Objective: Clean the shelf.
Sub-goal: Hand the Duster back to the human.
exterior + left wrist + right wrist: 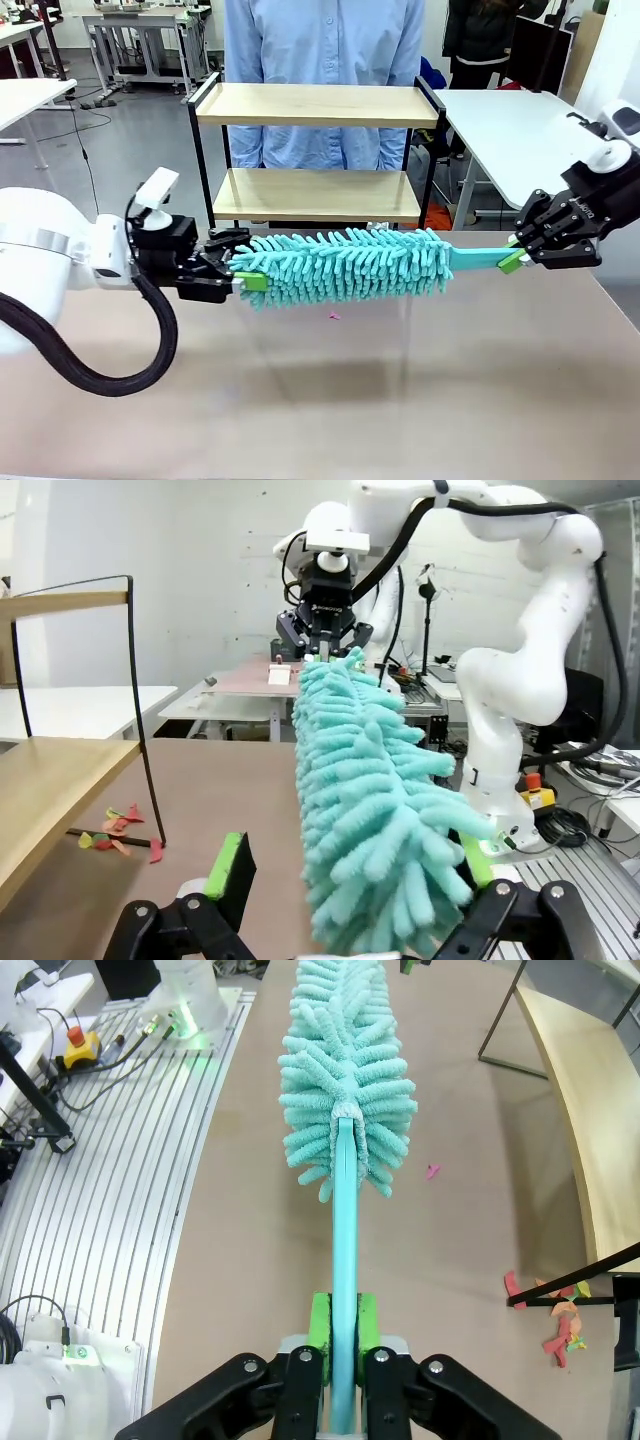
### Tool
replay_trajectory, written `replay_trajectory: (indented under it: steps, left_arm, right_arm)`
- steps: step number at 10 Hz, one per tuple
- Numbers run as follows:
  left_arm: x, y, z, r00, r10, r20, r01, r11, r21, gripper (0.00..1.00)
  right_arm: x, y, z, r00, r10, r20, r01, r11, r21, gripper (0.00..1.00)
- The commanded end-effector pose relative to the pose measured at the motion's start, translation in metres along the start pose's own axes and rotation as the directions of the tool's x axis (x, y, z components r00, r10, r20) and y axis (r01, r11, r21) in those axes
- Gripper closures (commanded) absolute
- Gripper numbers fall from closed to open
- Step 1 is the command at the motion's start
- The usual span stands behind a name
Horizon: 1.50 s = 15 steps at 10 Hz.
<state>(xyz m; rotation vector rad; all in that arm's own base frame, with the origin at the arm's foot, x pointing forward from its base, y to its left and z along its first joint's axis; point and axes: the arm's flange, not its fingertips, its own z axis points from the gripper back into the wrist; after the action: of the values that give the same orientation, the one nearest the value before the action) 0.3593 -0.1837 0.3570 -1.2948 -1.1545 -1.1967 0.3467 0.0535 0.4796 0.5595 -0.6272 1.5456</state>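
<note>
Standing at the far edge of the table, the shelf [318,105] is seen beyond both grippers, its two wooden boards running parallel to the table's width; a person is stationed directly behind it. Small scraps of coloured debris [556,1312] are noted on the table by the shelf's looped legs. A turquoise microfibre duster [345,265] is held level above the table, its long axis lying crosswise, parallel to the shelf boards and just in front of the lower one. The duster's handle end is clamped between the closed fingers of the right gripper [517,258], as confirmed in the right wrist view, where the green pads are pressed on the flat handle. The left gripper [238,278] is found at the opposite, fluffy tip, its jaws spread apart around the tip without pinching it. From the holding gripper, the shelf lies ahead and to the far side, so a push of the duster away from the robot is judged necessary.
</note>
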Motion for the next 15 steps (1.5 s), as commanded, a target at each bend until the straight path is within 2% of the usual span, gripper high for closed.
replay_trajectory:
  steps: [1, 3, 5, 6, 7, 8, 10, 11, 12, 13, 15]
  left_arm:
    - [-0.018, -0.096, -0.012, 1.0, -0.002, 0.001, 0.002, 0.999, 0.045, 0.0]
    - [-0.022, -0.099, -0.025, 1.0, -0.001, -0.001, 0.001, 0.999, 0.039, 0.0]
    - [-0.024, -0.103, -0.032, 0.999, -0.02, 0.047, 0.018, 0.999, 0.039, 0.0]
    - [-0.024, -0.103, -0.032, 0.998, -0.021, 0.058, 0.019, 0.999, 0.032, 0.59]
    - [-0.024, -0.104, -0.032, 0.998, -0.014, 0.063, 0.013, 1.0, 0.024, 0.59]
    - [-0.024, -0.104, -0.032, 0.998, -0.02, 0.067, 0.018, 1.0, 0.021, 1.0]
    - [-0.022, -0.103, -0.029, 0.997, -0.02, 0.079, 0.019, 1.0, 0.014, 1.0]
    - [-0.022, -0.103, -0.028, 0.996, -0.021, 0.085, 0.02, 1.0, 0.013, 0.86]
    - [-0.021, -0.105, -0.025, 0.996, -0.025, 0.09, 0.025, 1.0, 0.001, 0.96]
    - [-0.022, -0.106, -0.025, 0.995, -0.027, 0.101, 0.028, 1.0, -0.004, 1.0]
    - [-0.019, -0.103, -0.02, 0.992, -0.027, 0.127, 0.029, 0.999, -0.02, 1.0]
  right_arm:
    - [0.001, 0.0, -0.001, 0.999, 0.027, 0.04, -0.026, 1.0, -0.011, 0.87]
    - [0.001, 0.0, -0.001, 0.999, 0.027, 0.04, -0.026, 1.0, -0.011, 0.87]
    - [0.001, 0.0, -0.001, 0.999, 0.027, 0.04, -0.026, 1.0, -0.011, 0.87]
    - [0.001, 0.0, -0.001, 0.999, 0.027, 0.04, -0.026, 1.0, -0.011, 0.87]
    - [0.001, 0.0, -0.001, 0.999, 0.027, 0.04, -0.026, 1.0, -0.011, 0.87]
    - [0.001, 0.0, -0.001, 0.999, 0.027, 0.04, -0.026, 1.0, -0.011, 0.87]
    - [0.001, 0.0, -0.001, 0.999, 0.027, 0.04, -0.026, 1.0, -0.011, 0.87]
    - [0.001, 0.0, -0.001, 0.999, 0.027, 0.04, -0.026, 1.0, -0.011, 0.87]
    - [0.001, 0.0, -0.001, 0.999, 0.027, 0.04, -0.026, 1.0, -0.011, 0.87]
    - [0.001, 0.0, -0.001, 0.999, 0.027, 0.04, -0.026, 1.0, -0.011, 0.87]
    - [0.001, 0.0, -0.001, 0.999, 0.027, 0.04, -0.026, 1.0, -0.011, 0.87]
